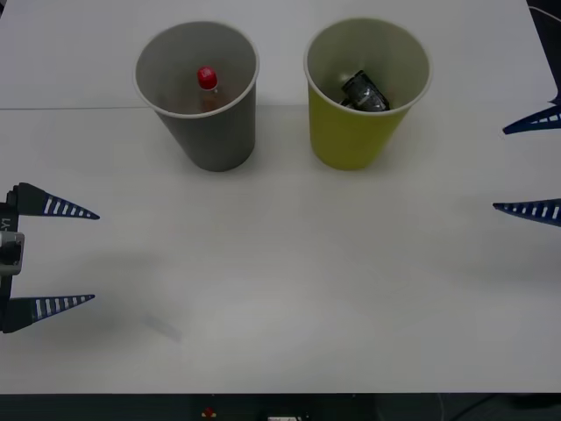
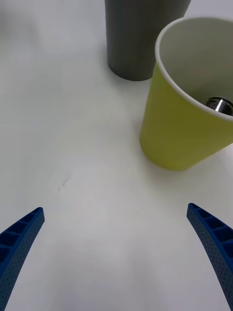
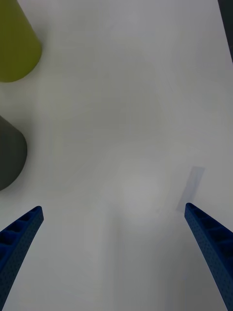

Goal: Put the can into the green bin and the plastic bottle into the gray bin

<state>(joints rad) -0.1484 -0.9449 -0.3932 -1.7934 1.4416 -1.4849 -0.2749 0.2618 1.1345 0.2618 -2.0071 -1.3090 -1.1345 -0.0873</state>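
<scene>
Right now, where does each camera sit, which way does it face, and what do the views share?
Front view: above the arms, facing forward and down at the table; left gripper and right gripper open at the edges.
Right wrist view: on the right wrist, facing the green bin, the can inside; two blue fingers.
Left wrist view: on the left wrist, facing bare table; two blue fingers.
Shared: all show the green bin and the gray bin, which holds the plastic bottle.
</scene>
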